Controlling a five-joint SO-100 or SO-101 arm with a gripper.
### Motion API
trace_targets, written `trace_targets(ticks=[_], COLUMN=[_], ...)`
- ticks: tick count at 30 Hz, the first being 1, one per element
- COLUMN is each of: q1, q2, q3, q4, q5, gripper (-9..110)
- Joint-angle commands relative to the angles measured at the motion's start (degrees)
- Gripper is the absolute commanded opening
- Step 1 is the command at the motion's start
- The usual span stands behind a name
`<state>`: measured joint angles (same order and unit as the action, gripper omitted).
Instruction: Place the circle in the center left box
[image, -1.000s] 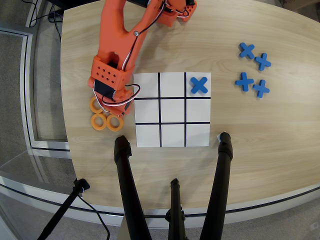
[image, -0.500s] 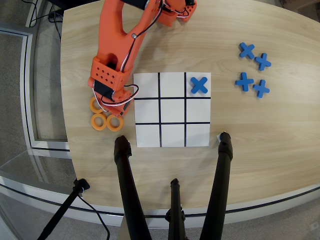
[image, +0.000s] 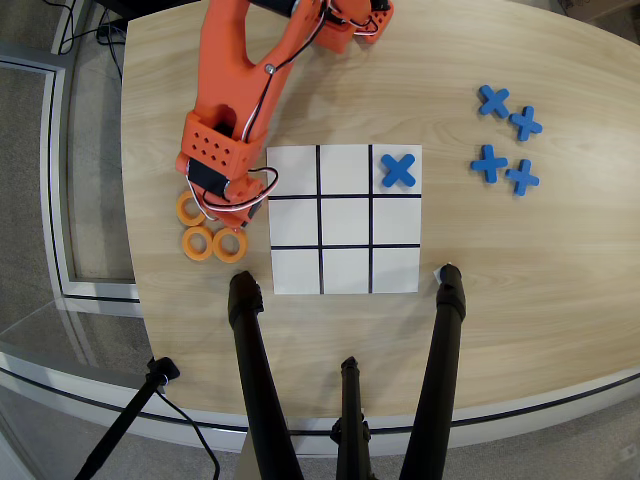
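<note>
Three orange rings lie on the wooden table left of the grid: one (image: 188, 209) partly under the arm, and two side by side below it (image: 197, 243) (image: 229, 245). My orange gripper (image: 224, 203) hangs over this group, at the grid's left edge. The wrist body hides its fingers, which are shut, so I cannot tell whether they are holding anything thin. The nine-cell grid (image: 345, 220) is white with black lines. A blue cross (image: 398, 170) lies in its top right cell. The middle-row cell (image: 396, 220) just below that cross is empty.
Several loose blue crosses (image: 506, 140) lie on the table to the right of the grid. Black tripod legs (image: 255, 370) (image: 445, 340) stand at the table's near edge below the grid. The arm's base (image: 340, 25) is at the top.
</note>
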<state>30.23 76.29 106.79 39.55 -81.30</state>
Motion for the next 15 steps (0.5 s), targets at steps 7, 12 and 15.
trace_targets(ticks=[7, 12, 15], q1=[-2.29, -6.06, -10.02], q2=[7.12, 19.34, 28.92], q3=[3.16, 5.19, 10.28], q4=[1.32, 6.5, 7.73], q5=[3.34, 4.83, 5.27], gripper=[0, 0, 0])
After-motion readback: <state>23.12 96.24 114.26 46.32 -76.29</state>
